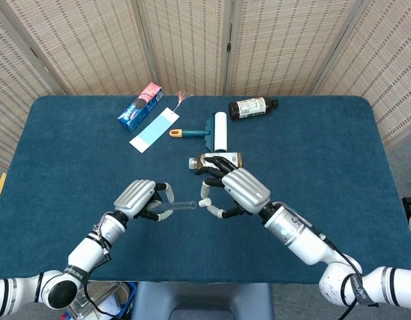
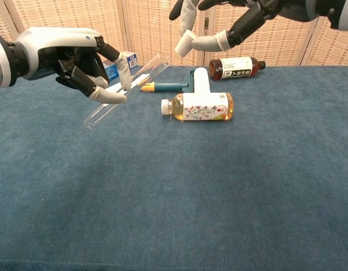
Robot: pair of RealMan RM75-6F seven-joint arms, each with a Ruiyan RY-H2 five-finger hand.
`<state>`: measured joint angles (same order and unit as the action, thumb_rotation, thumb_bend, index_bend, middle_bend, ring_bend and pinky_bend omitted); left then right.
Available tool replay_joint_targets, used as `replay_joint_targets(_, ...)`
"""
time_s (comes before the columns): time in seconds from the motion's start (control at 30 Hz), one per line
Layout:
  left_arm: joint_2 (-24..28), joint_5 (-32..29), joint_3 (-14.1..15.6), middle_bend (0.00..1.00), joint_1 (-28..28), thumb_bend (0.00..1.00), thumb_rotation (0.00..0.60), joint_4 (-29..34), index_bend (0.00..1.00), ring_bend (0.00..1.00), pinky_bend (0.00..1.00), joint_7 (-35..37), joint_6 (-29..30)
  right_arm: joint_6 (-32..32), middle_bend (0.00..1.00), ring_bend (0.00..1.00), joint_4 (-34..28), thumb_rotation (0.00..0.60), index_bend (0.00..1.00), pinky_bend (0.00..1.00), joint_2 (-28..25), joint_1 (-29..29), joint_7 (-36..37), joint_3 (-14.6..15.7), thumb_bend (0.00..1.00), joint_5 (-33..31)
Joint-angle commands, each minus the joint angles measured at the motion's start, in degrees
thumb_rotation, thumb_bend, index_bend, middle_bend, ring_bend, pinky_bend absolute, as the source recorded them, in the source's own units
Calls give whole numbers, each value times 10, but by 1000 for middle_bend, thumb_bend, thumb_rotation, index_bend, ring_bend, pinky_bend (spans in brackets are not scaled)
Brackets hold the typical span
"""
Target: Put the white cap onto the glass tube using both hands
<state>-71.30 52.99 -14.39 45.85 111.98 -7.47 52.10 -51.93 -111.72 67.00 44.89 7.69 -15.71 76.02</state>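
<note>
My left hand (image 1: 142, 199) (image 2: 78, 56) holds the clear glass tube (image 2: 127, 90) (image 1: 181, 207) above the table, its open end pointing up and toward the right hand. My right hand (image 1: 235, 191) (image 2: 242, 14) pinches the small white cap (image 2: 185, 43) (image 1: 204, 203) between thumb and a finger. The cap hangs a short way right of the tube's open end, apart from it.
On the blue table (image 1: 325, 147) behind the hands lie a yellow drink bottle (image 2: 198, 106), a lint roller (image 1: 215, 131), a dark bottle (image 1: 251, 107), a blue snack box (image 1: 140, 107) and a blue-and-white card (image 1: 152, 130).
</note>
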Motion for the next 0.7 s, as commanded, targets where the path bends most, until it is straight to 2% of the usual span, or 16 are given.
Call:
replay_joint_targets(0.03,0,-5,1,1000,3,380,600,3,580,989,1000,-3,2,0,206,0,-1,600,642,0,1,1,-1,1,447,0)
replay_joint_targets(0.7,1,-30,8,1000,21,380,600,12,577,989,1000,-12,4,4,206,0,9,600,642,0,12,14,-3,6,452,-4)
